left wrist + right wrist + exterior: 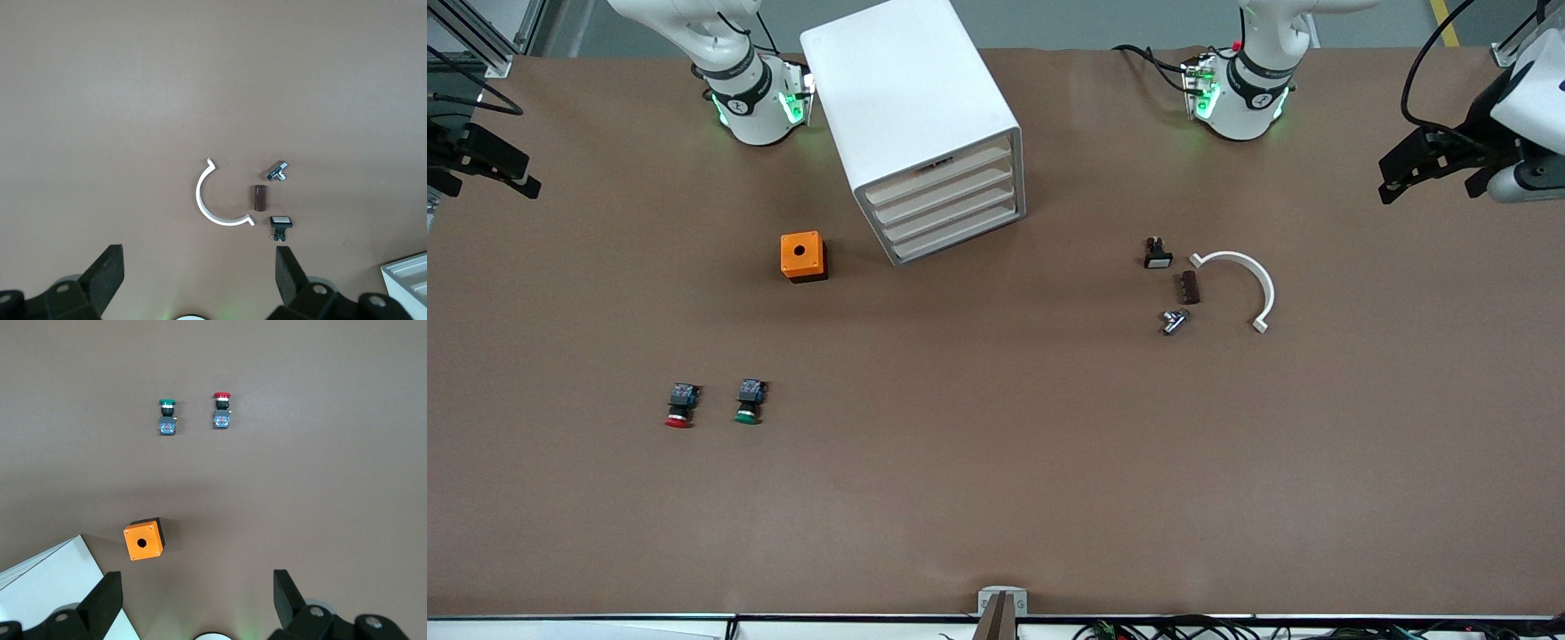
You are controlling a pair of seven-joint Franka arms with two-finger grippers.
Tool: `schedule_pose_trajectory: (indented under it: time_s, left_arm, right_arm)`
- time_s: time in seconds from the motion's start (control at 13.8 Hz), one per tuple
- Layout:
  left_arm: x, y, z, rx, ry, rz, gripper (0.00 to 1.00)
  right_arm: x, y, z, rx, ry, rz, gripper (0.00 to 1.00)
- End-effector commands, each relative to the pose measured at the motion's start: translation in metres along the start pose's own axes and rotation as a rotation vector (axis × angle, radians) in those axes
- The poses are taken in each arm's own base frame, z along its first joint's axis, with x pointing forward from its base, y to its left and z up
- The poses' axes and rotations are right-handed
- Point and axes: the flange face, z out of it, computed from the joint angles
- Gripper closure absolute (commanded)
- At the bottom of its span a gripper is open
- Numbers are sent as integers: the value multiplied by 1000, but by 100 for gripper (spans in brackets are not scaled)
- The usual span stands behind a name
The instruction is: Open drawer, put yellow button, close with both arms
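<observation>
The white cabinet [911, 98] stands on the table between the two arm bases. All four of its drawers are shut, and the top drawer [941, 172] sits flush. The yellow button is on the table beside the cabinet. My left gripper [1396, 182] is open and empty, held high over the left arm's end of the table; its wrist view [200, 267] looks down on small parts. My right gripper [520, 182] is open and empty, held high over the right arm's end of the table; its wrist view [197, 590] shows a corner of the cabinet [47, 580].
The yellow button, an orange box [803, 256] with a hole on top, sits beside the cabinet. A red-capped button [681, 405] and a green-capped button [749, 402] lie nearer the front camera. A white curved clip [1240, 284], brown block [1190, 287], metal fitting [1174, 321] and white-capped switch [1158, 254] lie toward the left arm's end.
</observation>
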Motion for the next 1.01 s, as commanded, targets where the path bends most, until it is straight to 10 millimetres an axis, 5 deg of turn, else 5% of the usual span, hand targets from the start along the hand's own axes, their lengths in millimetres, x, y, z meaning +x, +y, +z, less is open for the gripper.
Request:
schedule_pose_trajectory:
  time_s: [0.0,0.94]
  left_arm:
    - [-2,-10,-8,22,24,0,0]
    - [-19,-10,-3,21,16,4,0]
  right_arm:
    - [-7,1,-5,-8,16,-15,0]
    - [-11,6,-2,10,-6,49,0]
